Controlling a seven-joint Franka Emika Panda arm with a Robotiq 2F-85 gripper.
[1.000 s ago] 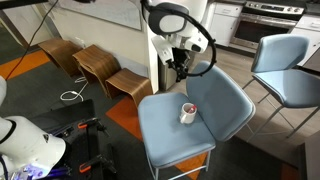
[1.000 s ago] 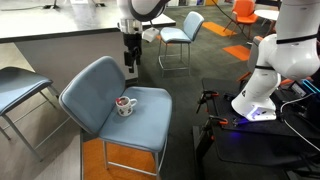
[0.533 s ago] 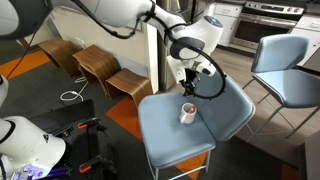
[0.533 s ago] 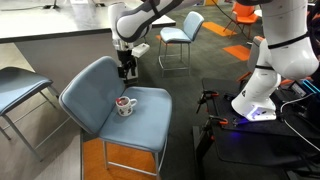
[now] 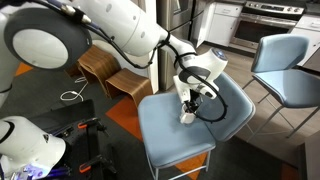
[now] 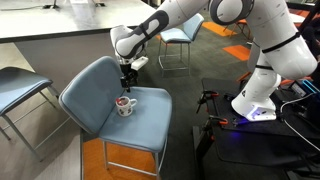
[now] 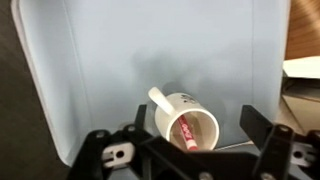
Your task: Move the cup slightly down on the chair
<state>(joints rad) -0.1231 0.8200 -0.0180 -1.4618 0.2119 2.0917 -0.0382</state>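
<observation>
One large light-blue padded chair (image 5: 165,140) (image 6: 95,105), curved backrest, square seat, thin metal frame underneath, sits centre of scene in both exterior views. Smaller blue chair on thin metal legs (image 5: 285,65) stands well apart, beyond the backrest side. White robot arm (image 5: 130,30) (image 6: 170,15) arcs over the seat.

Black gripper (image 5: 191,97) (image 6: 125,84) points straight down, just above the cup. In the wrist view the fingers (image 7: 262,135) are spread wide, one either side of the cup, with clear gaps to its wall. Nothing is gripped. The tips are still above rim level.

Small white cylindrical cup (image 5: 187,114) (image 6: 124,104) (image 7: 185,118) stands upright on the seat pad, tiny against it. It is in the back half of the seat, nearer the backrest edge than the front edge, and clear of both side edges and all corners. Red shows at the rim in an exterior view (image 6: 124,100). The wrist view looks into the open mouth, showing a pale interior with a red marker inside. A white handle sticks out sideways. Faint dark specks on the outer wall are too small to read.
</observation>
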